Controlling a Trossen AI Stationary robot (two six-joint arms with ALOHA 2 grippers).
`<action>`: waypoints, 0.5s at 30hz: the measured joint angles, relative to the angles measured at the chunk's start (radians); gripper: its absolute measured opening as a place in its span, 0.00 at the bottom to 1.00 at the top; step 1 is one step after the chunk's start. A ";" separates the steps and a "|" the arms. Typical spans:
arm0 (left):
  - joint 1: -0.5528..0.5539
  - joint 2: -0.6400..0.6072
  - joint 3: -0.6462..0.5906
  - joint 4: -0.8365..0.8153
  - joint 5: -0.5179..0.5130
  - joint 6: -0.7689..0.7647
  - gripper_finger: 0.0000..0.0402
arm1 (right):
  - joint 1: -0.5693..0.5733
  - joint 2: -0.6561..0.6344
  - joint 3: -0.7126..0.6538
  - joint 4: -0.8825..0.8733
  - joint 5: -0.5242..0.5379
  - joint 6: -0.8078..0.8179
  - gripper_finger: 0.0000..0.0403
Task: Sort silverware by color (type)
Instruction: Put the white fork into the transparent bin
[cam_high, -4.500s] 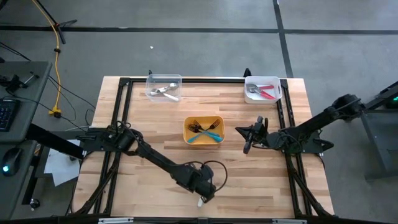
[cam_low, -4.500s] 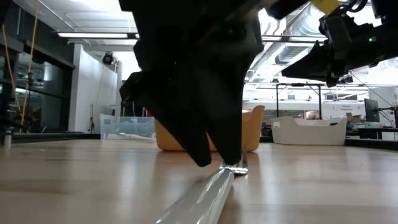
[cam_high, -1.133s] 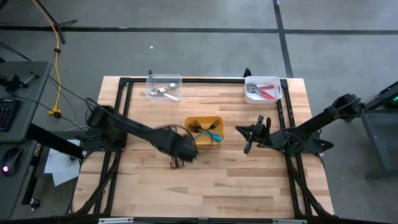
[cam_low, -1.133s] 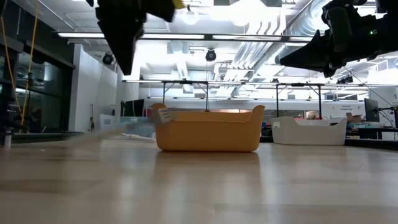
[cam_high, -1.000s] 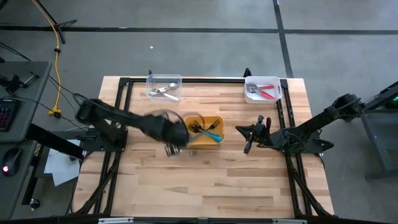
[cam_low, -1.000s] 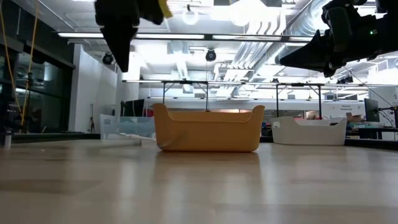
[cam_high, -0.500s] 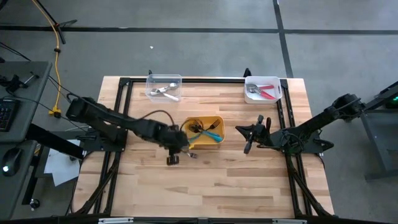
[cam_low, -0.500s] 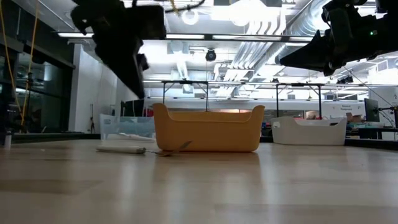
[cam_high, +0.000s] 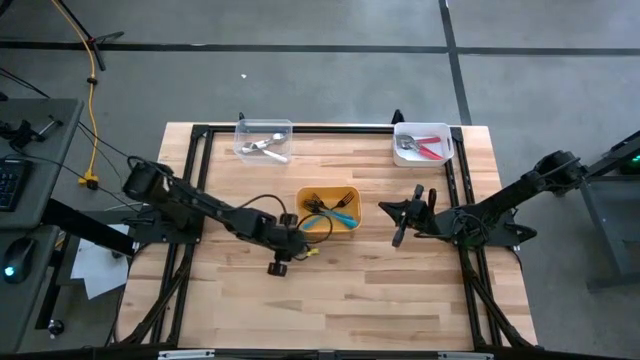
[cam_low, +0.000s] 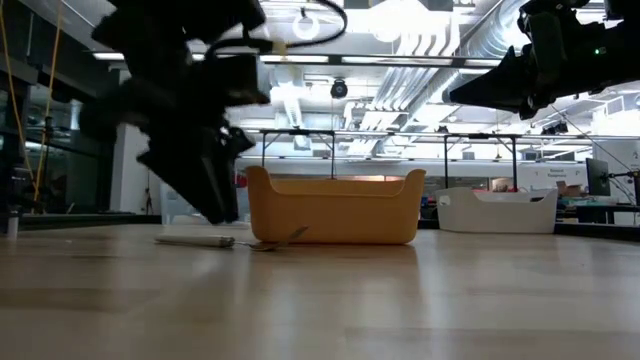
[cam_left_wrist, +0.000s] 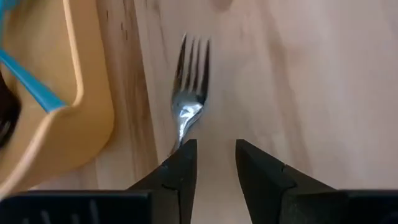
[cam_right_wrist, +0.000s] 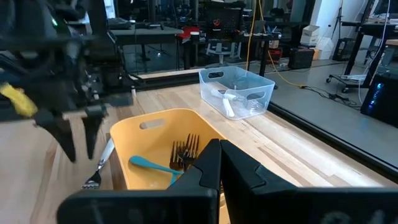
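Yellow bin (cam_high: 327, 222), the landmark, holds dark forks and a blue-handled fork (cam_high: 338, 217). Behind it to the left, the clear bin (cam_high: 264, 129) holds silver pieces; behind to the right, the white bin (cam_high: 423, 131) holds red-handled ones. Left gripper (cam_left_wrist: 211, 160), fingers parted and grasping nothing, hangs over a white-handled fork (cam_left_wrist: 188, 102) lying just beside the yellow bin; best centre on the handle before closing. Right gripper (cam_high: 398, 237), clenched and empty, waits right of the yellow bin.
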 joint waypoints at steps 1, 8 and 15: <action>0.005 0.015 0.000 0.007 0.000 0.000 0.26 | 0.000 0.000 0.000 0.008 0.000 0.000 0.00; 0.035 0.066 0.000 0.066 -0.003 0.017 0.26 | 0.000 -0.001 0.000 0.008 0.002 -0.001 0.00; 0.060 0.082 0.001 0.051 0.005 0.019 0.26 | 0.000 -0.001 0.000 0.006 0.003 0.002 0.00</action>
